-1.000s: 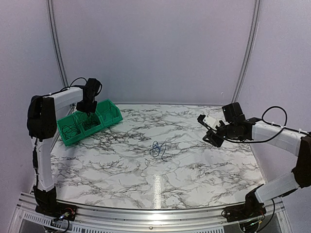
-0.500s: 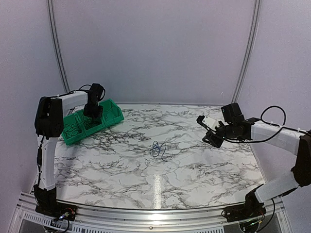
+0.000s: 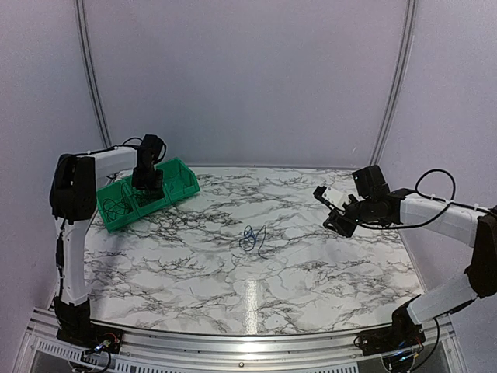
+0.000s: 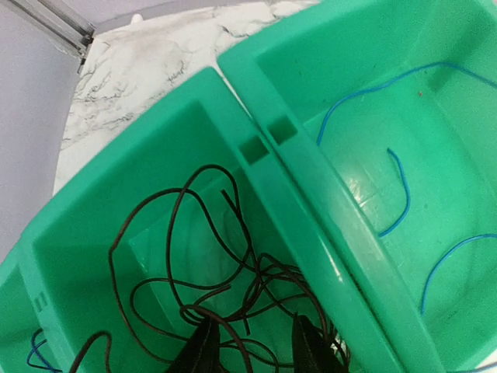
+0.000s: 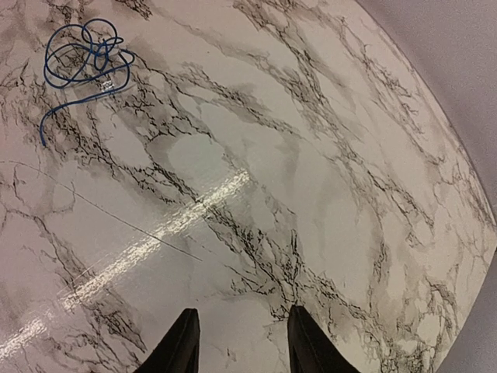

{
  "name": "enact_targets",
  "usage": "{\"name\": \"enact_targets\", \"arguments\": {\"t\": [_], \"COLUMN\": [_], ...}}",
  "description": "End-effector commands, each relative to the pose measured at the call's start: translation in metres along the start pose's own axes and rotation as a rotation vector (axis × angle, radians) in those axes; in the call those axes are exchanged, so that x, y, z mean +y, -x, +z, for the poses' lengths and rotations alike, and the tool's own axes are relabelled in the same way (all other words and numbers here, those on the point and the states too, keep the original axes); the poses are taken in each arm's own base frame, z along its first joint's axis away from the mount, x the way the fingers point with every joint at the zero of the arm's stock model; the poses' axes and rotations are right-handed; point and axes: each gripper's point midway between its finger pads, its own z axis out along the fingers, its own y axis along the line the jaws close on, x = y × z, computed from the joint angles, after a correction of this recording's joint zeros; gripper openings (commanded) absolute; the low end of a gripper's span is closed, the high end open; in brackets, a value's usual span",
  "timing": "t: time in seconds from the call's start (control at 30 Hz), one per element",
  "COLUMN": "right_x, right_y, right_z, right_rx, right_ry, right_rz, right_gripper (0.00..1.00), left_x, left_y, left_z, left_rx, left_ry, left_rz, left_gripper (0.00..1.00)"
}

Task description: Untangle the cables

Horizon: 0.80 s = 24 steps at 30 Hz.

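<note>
Veined marble tabletop [image 3: 311,264], blue cables [image 3: 250,239], lilac walls [image 3: 248,78]

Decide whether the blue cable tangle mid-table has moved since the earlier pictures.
No. The blue cable tangle lies in the same place against the marble veins of the table.

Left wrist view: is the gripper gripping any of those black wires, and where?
Nothing is held. The left gripper stands open above the black wires lying loose in the green bin.
</note>
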Motion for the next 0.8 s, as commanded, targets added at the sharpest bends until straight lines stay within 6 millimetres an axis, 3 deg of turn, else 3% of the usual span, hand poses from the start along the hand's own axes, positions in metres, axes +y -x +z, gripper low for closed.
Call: {"name": "enact_targets", "arguments": {"t": [0.0,0.2,0.3,0.37,0.47,0.63,0.77], "right_x": [0.001,0.002,0.004,0.006,0.013,0.039,0.047], "right_y": [0.003,0.004,0.003,0.003,0.006,0.023,0.038], "right_z": [0.001,0.002,0.005,0.007,0.012,0.022,0.040], "right_rx": [0.000,-0.002,0.005,0.010,0.004,-0.039,-0.050], "right_ry": [-0.003,0.002,0.010,0.017,0.051,0.216,0.313], "right_rz": [-0.011,-0.011,-0.013,-0.013,-0.008,0.034,0.072], "right_gripper": [0.40,0.40,0.40,0.40,0.40,0.40,0.42], "left_x": [0.012,0.023,0.009,-0.019,-0.077,-0.178,-0.228], "left_y": [0.034,0.047,0.047,0.044,0.028,-0.032,-0.083], "left_z": [-0.047,-0.099,-0.127,-0.149,-0.182,-0.216,-0.221], "left_rx": [-0.119,-0.201,-0.260,-0.312,-0.360,-0.342,-0.312], "left_ry": [-0.025,-0.044,-0.085,-0.151,-0.292,-0.563,-0.708], "left_rz": [-0.079,-0.116,-0.097,-0.046,0.035,0.078,0.043], "left_gripper": [0.35,0.38,0.42,0.43,0.43,0.43,0.43]}}
